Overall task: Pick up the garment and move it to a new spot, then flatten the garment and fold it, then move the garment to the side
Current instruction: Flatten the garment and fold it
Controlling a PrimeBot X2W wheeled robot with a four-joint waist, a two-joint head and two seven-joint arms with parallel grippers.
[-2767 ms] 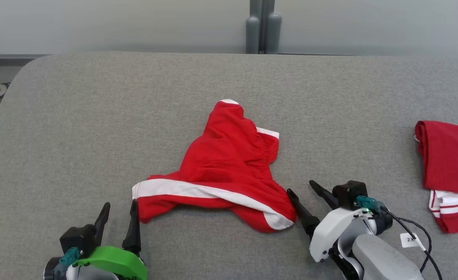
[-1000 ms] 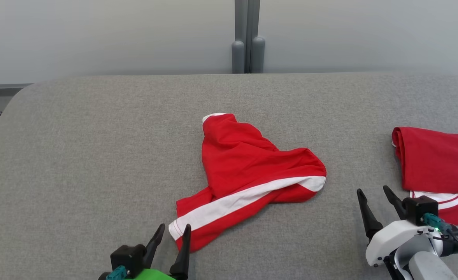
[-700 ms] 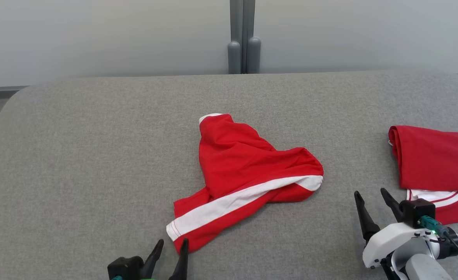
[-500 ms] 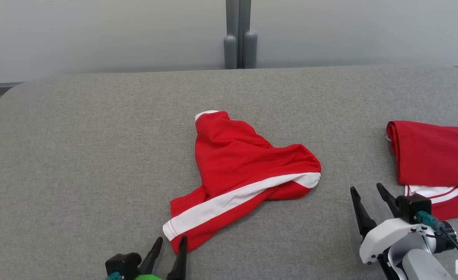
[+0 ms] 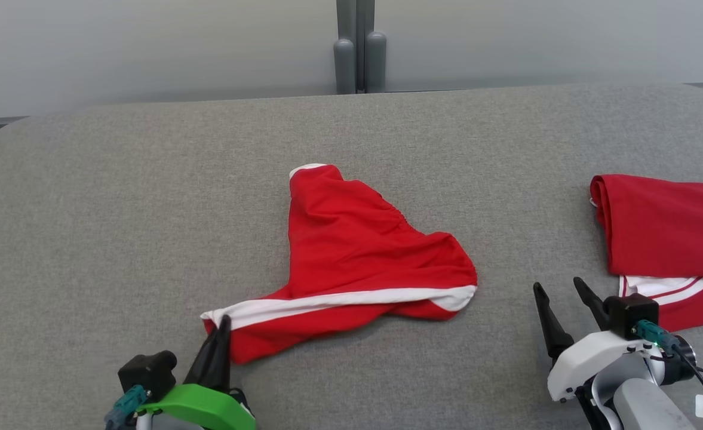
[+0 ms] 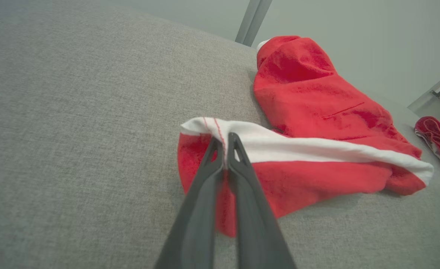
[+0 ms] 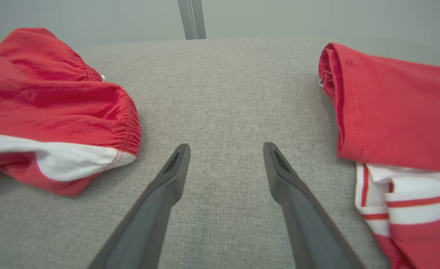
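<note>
The garment (image 5: 351,263) is a pair of red shorts with a white side stripe, crumpled in the middle of the grey table (image 5: 118,209). My left gripper (image 5: 224,325) is shut on the garment's near-left corner, at the white hem (image 6: 220,129). In the left wrist view my left gripper (image 6: 225,140) has both fingers pressed together on that hem, with the garment (image 6: 317,101) stretching away to the right. My right gripper (image 5: 557,289) stands open over bare table, right of the garment (image 7: 48,101). In the right wrist view my right gripper (image 7: 225,147) holds nothing.
A second red garment (image 5: 668,233) with white striped trim lies folded at the table's right edge, close to my right gripper; it shows too in the right wrist view as a folded red piece (image 7: 399,112). A grey post (image 5: 357,48) stands behind the table.
My left gripper has shut on the garment's near corner and drawn it to the left, stretching the white stripe out. The head camera has shifted. My right gripper stays open.
</note>
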